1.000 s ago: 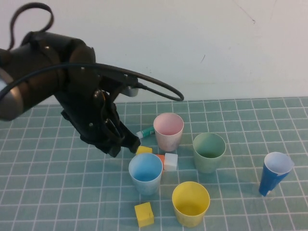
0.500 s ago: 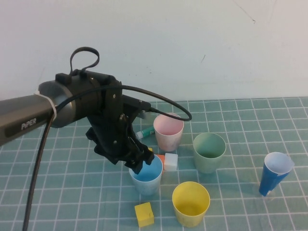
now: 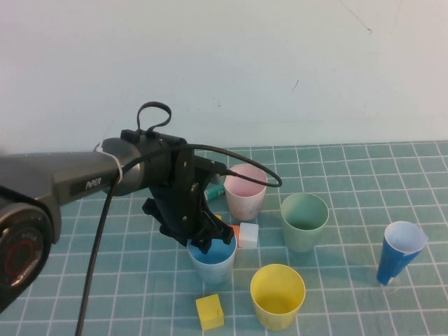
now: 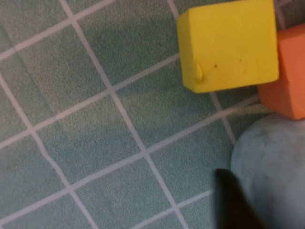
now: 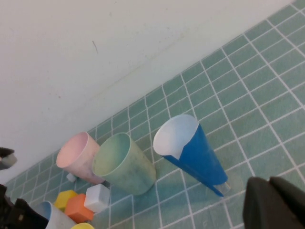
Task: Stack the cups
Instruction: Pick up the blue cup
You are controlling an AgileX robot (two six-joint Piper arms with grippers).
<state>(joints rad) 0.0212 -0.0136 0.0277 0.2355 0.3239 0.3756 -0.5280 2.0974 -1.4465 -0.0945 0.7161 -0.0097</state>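
Left arm: it is seen reaching in from the left across the green gridded tabletop [image 3: 84, 280], with a black cable looped over it.
Left tool [image 3: 210, 243]: it is placed at the near-left rim of the light blue cup [image 3: 212, 253], a dark fingertip [image 4: 233, 200] showing against the cup's pale wall; its fingers are partly open; whether they are closing cannot be told.
Small blocks: a yellow block [image 4: 228, 44] and an orange block [image 4: 286, 76] are seen side by side just behind the light blue cup, with a white block [image 3: 248, 234] beside them; another yellow block [image 3: 209, 311] lies in front of that cup.
Pink cup [image 3: 245, 190]: it is set upright behind the blocks.
Yellow cup [image 3: 278, 295]: it is set upright nearest the front edge.
Pale green cup [image 3: 304, 221]: it is set upright to the right of the pink cup.
Dark blue cup [image 3: 399, 252]: it is set well apart at the right, upright.
Right tool [image 5: 274, 202]: only a dark edge of it is shown, near the dark blue cup; it is closed.
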